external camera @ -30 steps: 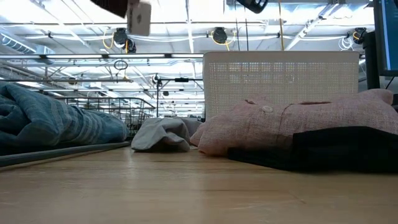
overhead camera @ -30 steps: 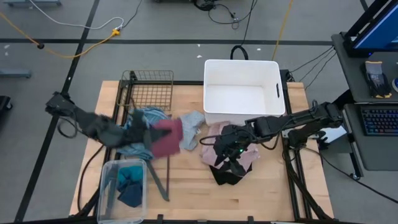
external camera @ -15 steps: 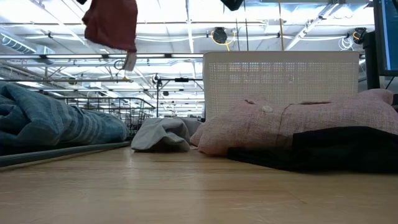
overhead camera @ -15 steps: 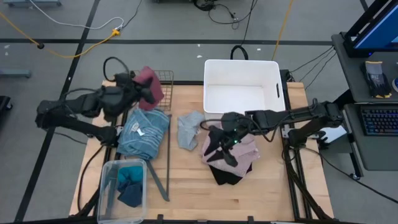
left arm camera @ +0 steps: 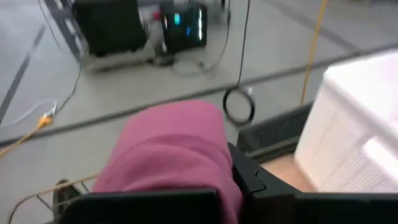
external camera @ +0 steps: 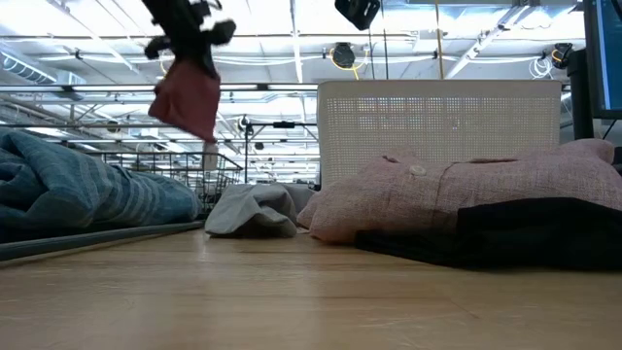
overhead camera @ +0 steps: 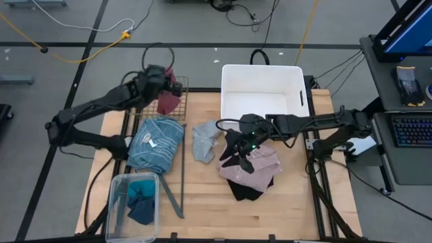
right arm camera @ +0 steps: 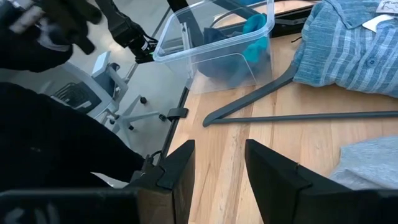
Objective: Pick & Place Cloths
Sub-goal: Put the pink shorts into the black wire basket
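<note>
My left gripper [overhead camera: 164, 79] hangs high over the wire basket [overhead camera: 150, 102] at the table's far left, shut on the maroon cloth [overhead camera: 168, 102]. My right gripper [overhead camera: 235, 152] hovers open above the left part of the pink shirt [overhead camera: 262, 160]; in the low view it stays high up [external camera: 358, 12]. The pink shirt lies partly on a black piece [overhead camera: 247, 190]. A grey-blue piece [overhead camera: 204, 140] and the blue striped top [overhead camera: 156, 140] lie flat on the table. Teal and navy pieces [overhead camera: 140, 198] sit in a clear container. My left gripper has a bunched upper part of the maroon cloth [left arm camera: 186, 165] between its two fingers, coming from above. One layer or several, I cannot tell. The cloth [external camera: 187, 98] hangs slack below the fingers, lifted clear, above the wire basket.
The white plastic tub [overhead camera: 301, 101] stands at the far edge, right of the basket. A clear container [overhead camera: 118, 209] sits at the near left corner, with a dark bar [overhead camera: 181, 185] beside it. Bare wood shows along the near edge [overhead camera: 202, 216].
My left gripper, shut on the maroon cloth, has come down a little and swung toward the far edge, carrying the cloth clear of the table to a place above the wire basket. My right gripper has drifted slightly left and far over the pink shirt.
</note>
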Action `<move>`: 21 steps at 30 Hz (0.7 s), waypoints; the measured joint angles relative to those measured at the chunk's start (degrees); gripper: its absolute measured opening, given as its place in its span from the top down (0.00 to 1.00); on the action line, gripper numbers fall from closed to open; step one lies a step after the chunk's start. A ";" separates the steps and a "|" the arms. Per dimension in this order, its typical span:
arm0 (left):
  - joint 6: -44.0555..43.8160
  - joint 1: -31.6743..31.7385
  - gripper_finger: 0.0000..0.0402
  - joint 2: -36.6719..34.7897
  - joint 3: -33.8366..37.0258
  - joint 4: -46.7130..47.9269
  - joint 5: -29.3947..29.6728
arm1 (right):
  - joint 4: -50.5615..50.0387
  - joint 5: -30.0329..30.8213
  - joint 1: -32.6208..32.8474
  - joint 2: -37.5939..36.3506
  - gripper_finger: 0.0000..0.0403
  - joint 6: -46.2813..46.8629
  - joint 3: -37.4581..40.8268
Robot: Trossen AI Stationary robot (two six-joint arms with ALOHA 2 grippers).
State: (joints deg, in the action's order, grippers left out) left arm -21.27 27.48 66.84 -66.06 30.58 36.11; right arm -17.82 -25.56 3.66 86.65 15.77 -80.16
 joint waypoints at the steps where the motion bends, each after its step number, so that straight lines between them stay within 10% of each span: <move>1: 0.47 1.65 1.00 0.90 0.00 0.62 -1.81 | 0.00 0.00 0.00 0.00 0.67 0.02 0.00; 21: 19.10 15.02 1.00 13.02 0.00 3.98 -15.28 | 0.00 0.02 -2.60 0.00 0.67 0.26 0.00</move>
State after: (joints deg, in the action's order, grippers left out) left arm -2.16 42.50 79.86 -66.06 34.56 20.83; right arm -17.82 -25.54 1.06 86.65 16.03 -80.16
